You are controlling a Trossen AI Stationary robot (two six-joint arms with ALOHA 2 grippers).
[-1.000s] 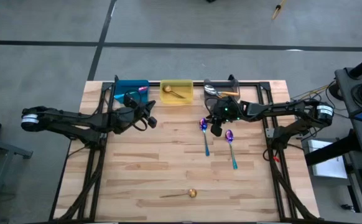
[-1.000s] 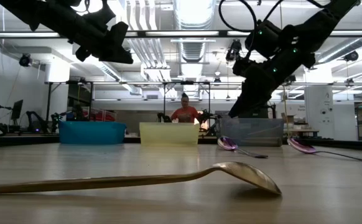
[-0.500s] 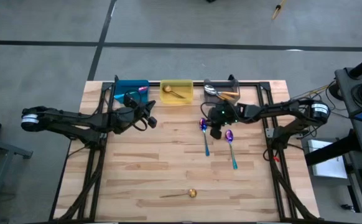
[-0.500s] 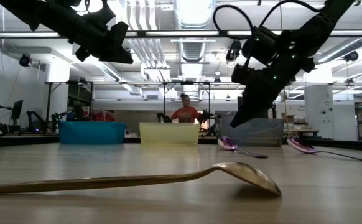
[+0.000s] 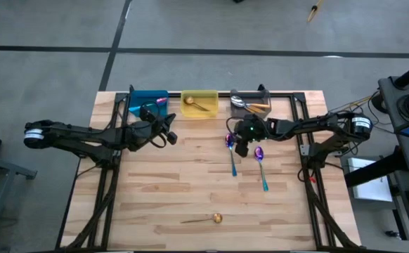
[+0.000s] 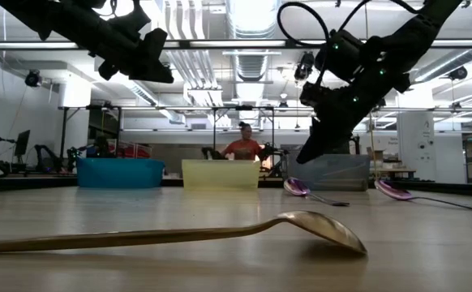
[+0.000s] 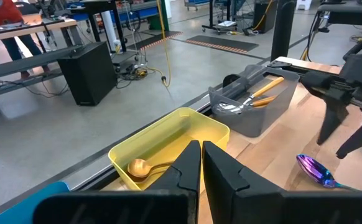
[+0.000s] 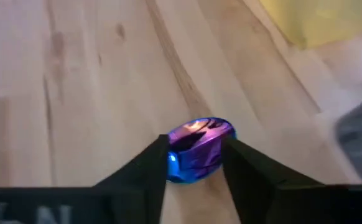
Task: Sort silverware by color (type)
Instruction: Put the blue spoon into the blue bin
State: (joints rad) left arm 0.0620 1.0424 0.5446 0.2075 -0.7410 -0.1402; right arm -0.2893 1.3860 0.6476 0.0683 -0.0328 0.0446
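The right gripper [image 5: 242, 145] hangs over the table's [image 5: 155, 190] far half with its fingers [image 8: 145, 165] parted, straddling the bowl of a purple spoon [image 8: 196, 149] without pinching it. That spoon [image 5: 231, 153] lies with its bowl at twelve o'clock and its teal handle trailing toward six, so the fingers sit across its long axis. A second purple spoon [image 5: 261, 166] lies just beside, at three o'clock. The left gripper [image 5: 168, 131], fingers shut on nothing, waits near the blue bin [image 5: 138, 98], well apart from both.

I'm working in a robotics lab: beyond the wooden table [image 6: 220, 235] I see workbenches, other robot arms, ceiling ducts [image 6: 252, 24] and a standing person [image 6: 240, 146].
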